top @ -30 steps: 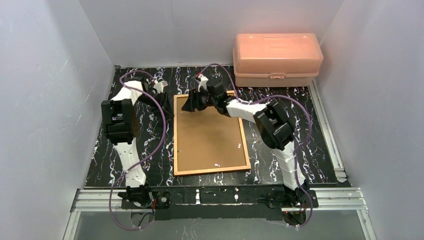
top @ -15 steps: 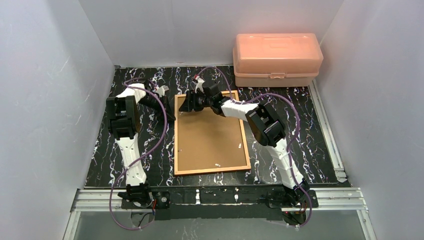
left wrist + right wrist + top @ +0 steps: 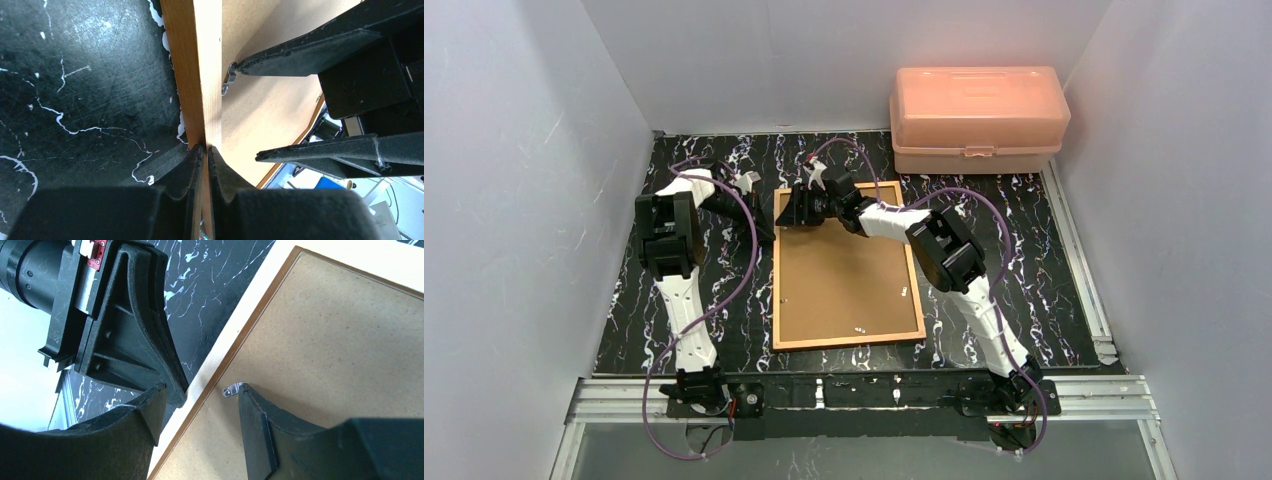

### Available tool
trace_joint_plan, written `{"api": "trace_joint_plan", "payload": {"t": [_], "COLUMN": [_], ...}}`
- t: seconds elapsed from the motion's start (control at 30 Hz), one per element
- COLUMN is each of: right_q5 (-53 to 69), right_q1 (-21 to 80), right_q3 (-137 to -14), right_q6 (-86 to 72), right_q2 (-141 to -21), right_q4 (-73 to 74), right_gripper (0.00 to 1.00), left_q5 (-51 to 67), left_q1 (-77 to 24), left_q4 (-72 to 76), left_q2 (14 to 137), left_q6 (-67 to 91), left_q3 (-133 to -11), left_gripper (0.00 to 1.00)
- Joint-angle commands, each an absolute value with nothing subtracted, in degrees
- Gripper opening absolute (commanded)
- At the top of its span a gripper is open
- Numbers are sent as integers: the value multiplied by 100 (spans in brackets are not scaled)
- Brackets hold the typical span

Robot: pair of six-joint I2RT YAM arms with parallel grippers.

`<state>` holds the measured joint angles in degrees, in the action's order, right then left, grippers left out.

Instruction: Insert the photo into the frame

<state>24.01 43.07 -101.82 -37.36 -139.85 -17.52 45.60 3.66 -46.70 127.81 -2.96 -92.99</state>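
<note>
Your left gripper point(image 3: 205, 150) is almost closed, its fingertips against the outer side of the left rail of the thin-railed orange-brown wooden picture frame point(image 3: 192, 75), near its far-left corner. Your right gripper point(image 3: 200, 389) stands partly open and holds nothing. It straddles that same rail, and one fingertip point(image 3: 246, 392) touches a small silver metal clip point(image 3: 231, 389) on the flat, plain brown backing board point(image 3: 325, 340) that fills the frame. The frame lies flat, back side up, on the black white-veined tabletop point(image 3: 75, 100).

You cannot see the photo in any view. Whether it lies under the board you cannot tell.

Expect the frame to be light and stiff. Its rail is narrow and smooth, so a pinch across it near a corner is probably the surest hold. The frame is likely to slide on the tabletop if pushed sideways, so keep it pinned while you work the clip. The clip is tiny and thin, so meet it with the edge of one fingertip. The photo, being paper, will likely be limp and crease easily, so take it by an edge and keep it flat.
</note>
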Motion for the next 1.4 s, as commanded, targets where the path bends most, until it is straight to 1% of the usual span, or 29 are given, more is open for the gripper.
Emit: {"api": "trace_joint_plan", "payload": {"t": [0.0, 0.4, 0.7, 0.97, 1.37], "right_q5": [2329, 2366, 2734, 2955, 3248], "right_q1": [4412, 4456, 4456, 4456, 4439], "right_q3": [-10402, -10435, -10816, -10755, -11175], "right_q6": [-3776, -3860, -3928, -3911, -3832], "right_q2": [-14224, -14325, -14601, -14552, -14616], "right_q4": [-1609, -1704, -1667, -1732, -1587], "right_gripper": [63, 61, 58, 56, 55], "left_q5": [4351, 4394, 4410, 4404, 4402], "left_q1": [298, 294, 299, 299, 299], "left_q4": [-4633, -4614, -4614, -4613, -4683], "left_q2": [12644, 12647, 12695, 12696, 12657], "left_q6": [-446, -475, -451, -444, -435], "left_q3": [-9090, -9070, -9126, -9145, -9193], "left_gripper": [4, 3, 3, 2, 2]}}
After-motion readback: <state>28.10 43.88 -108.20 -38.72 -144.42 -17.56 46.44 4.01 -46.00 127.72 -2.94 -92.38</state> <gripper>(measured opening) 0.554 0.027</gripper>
